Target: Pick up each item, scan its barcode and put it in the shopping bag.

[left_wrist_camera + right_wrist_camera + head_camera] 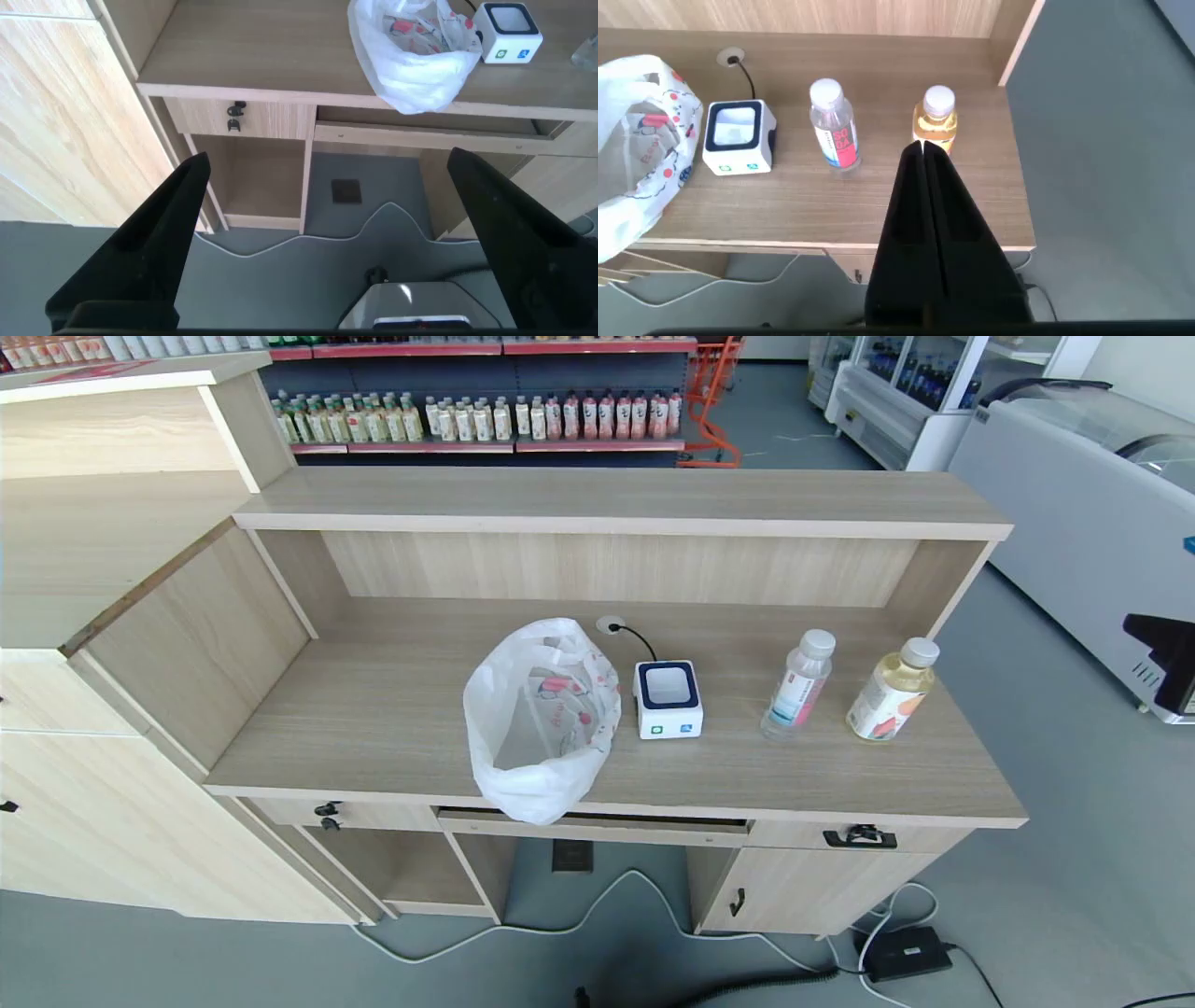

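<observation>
A white plastic shopping bag (541,714) stands open on the wooden counter (373,728), left of a small white barcode scanner (667,699). To the scanner's right stand a clear bottle with a pink and blue label (796,686) and a yellow drink bottle (892,690), both upright with grey caps. My left gripper (332,177) is open, held high in front of the counter over the floor, with the bag (411,47) beyond it. My right gripper (924,154) is shut with nothing in it, hovering high and well to the right of the yellow bottle (936,119) and the clear bottle (831,124).
The counter has a raised back shelf (616,504) and side walls. A cable (635,637) runs from the scanner (736,140) to a hole at the back. Below are drawers, a keyboard tray (593,823) and floor cables. A freezer (1083,523) stands to the right.
</observation>
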Controlling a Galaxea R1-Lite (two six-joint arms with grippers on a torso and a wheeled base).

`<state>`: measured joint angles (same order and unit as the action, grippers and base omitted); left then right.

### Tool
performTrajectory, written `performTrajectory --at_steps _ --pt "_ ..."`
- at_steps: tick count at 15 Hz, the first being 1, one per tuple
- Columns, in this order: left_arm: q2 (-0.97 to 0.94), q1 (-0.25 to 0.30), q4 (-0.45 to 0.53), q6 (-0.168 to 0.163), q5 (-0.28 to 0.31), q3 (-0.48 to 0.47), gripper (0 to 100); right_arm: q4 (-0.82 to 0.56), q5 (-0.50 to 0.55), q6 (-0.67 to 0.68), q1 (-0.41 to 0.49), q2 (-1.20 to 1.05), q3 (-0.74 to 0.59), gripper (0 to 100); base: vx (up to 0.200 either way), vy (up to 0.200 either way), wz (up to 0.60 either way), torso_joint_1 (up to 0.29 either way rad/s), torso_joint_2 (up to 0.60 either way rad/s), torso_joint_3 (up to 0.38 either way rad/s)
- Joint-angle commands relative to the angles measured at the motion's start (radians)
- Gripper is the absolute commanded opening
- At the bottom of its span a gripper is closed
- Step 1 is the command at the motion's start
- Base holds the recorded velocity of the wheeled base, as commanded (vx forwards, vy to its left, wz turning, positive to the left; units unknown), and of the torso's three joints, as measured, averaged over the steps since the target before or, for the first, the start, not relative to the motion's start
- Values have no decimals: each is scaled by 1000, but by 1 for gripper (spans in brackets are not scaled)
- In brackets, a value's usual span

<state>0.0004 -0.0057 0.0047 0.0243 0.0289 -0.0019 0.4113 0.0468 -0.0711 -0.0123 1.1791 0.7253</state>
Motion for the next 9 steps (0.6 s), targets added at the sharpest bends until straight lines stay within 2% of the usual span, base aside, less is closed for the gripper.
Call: performTrajectory --at_steps 1,2,3,6,9 --pt "0 0 0 0 0 -1 100 86 7 7 -17 255 5 0 0 0 0 0 0 0" --pt "0 0 1 0 0 0 100 127 13 5 -18 303 2 0 0 0 0 0 0 0" --pt "0 0 0 0 0 0 100 199 15 8 -20 378 -10 100 0 0 0 0 0 0" --pt "0 0 0 0 0 -1 100 258 16 20 -34 482 -23 100 0 0 0 0 0 0" --pt "0 0 0 0 0 -1 100 412 19 13 -31 599 -95 100 0 0 0 0 0 0"
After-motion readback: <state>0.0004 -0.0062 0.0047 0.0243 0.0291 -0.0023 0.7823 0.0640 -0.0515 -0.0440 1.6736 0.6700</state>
